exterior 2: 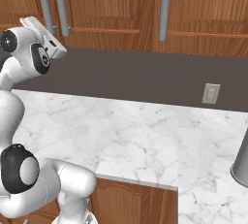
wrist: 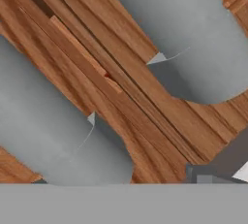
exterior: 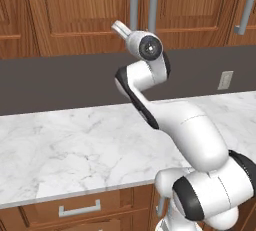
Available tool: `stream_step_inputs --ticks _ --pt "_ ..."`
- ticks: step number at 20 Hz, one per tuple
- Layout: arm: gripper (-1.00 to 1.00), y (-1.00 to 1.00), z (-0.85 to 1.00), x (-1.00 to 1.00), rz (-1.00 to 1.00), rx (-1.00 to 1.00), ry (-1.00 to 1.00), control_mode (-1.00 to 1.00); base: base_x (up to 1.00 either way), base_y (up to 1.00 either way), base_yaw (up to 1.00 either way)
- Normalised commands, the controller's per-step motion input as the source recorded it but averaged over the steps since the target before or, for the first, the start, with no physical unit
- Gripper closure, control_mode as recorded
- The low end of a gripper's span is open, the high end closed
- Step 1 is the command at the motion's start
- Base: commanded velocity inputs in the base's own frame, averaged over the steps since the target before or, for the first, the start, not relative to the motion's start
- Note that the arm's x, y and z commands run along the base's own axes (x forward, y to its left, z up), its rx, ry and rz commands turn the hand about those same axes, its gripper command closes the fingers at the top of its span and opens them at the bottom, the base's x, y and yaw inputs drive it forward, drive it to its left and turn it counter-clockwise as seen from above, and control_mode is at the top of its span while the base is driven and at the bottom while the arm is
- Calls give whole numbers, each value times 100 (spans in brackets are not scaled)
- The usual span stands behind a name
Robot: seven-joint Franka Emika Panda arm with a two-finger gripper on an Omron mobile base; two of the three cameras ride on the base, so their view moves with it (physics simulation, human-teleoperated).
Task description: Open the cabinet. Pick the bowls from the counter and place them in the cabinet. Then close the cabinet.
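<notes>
Arm raised to the closed cabinet over the marble desk

The white, grey-veined desk (exterior: 75,150) runs under a dark backsplash with a wall socket (exterior 2: 210,93); the reddish-brown cabinet (exterior: 85,10) hangs above, doors shut. The arm bends up, its pincer (exterior: 120,28) at the lower ends of the two grey bar handles (wrist: 193,39). Whether the pincer is wide or narrow cannot be told.

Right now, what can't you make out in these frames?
- Claw jaws: at the cabinet handles, hidden by the wrist in both base views; hand view too close.
- Handle tops: cut off by upper edges.
- Grey object on counter: cut off by right edge, right base view.
</notes>
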Motion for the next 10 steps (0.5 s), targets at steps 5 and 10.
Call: stream_step_inputs --ticks 5,10 --pt "-100 -22 44 100 1 -1 -3 -100 0 0 0" --pt "-100 -6 76 100 -3 -7 0 -100 0 0 0"
